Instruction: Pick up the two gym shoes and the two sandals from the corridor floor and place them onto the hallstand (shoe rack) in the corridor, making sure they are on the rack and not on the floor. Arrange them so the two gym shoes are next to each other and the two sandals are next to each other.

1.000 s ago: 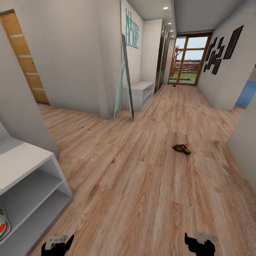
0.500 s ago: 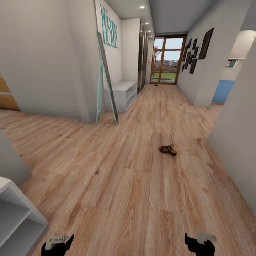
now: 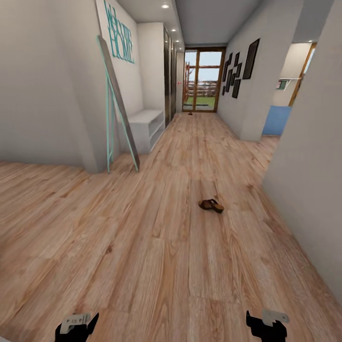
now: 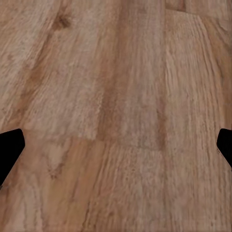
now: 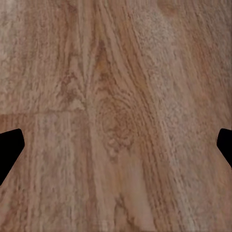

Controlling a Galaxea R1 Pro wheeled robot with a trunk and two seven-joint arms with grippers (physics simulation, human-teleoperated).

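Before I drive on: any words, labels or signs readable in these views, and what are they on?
"HOME": large teal wall lettering on the left corridor wall above the low white shelf unit; the taller, thin line above it is too stretched to read.
Small green-and-red sign in the room past the right wall: too small to read.
Dark picture frames on the right wall: no text can be made out.
Both wrist views show bare wood-plank floor without writing.

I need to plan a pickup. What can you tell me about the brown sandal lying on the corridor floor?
The sandal is small, dark brown and flat, leather-like, with a lighter tan sole edge. It lies alone on the wood-plank corridor floor, ahead of the robot and slightly to its right, touching only the planks. Strap details are too small to tell.
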